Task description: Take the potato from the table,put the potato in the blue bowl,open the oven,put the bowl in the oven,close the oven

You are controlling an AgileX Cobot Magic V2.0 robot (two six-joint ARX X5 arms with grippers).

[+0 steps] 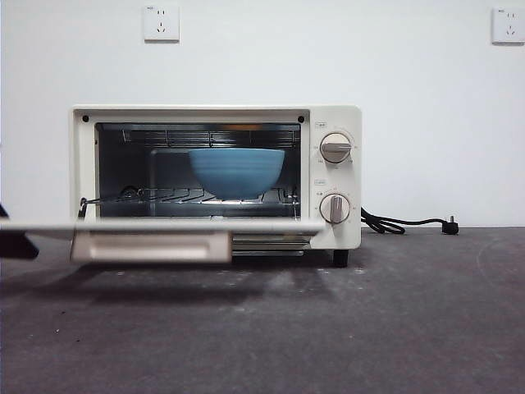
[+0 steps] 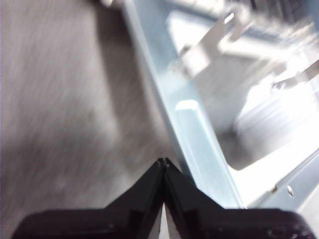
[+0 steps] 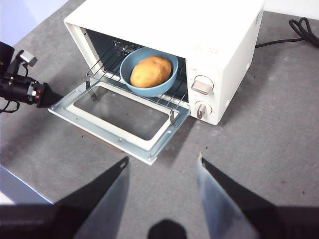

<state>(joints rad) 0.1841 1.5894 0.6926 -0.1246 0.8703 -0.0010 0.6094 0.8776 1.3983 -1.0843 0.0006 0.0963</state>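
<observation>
Left hand [image 2: 163, 162] pinched shut, empty, low beside the open door's [image 3: 119, 122] side edge; nearer of the two for closing. Right hand [image 3: 162, 167] part open, well back. Beyond, potato [image 3: 150, 71] in blue bowl [image 3: 149, 89] on the oven [image 3: 199, 35] rack.

The potato [image 3: 150, 71] lies in the blue bowl [image 3: 148, 90], on the rack inside the oven [image 1: 336, 115]
</observation>
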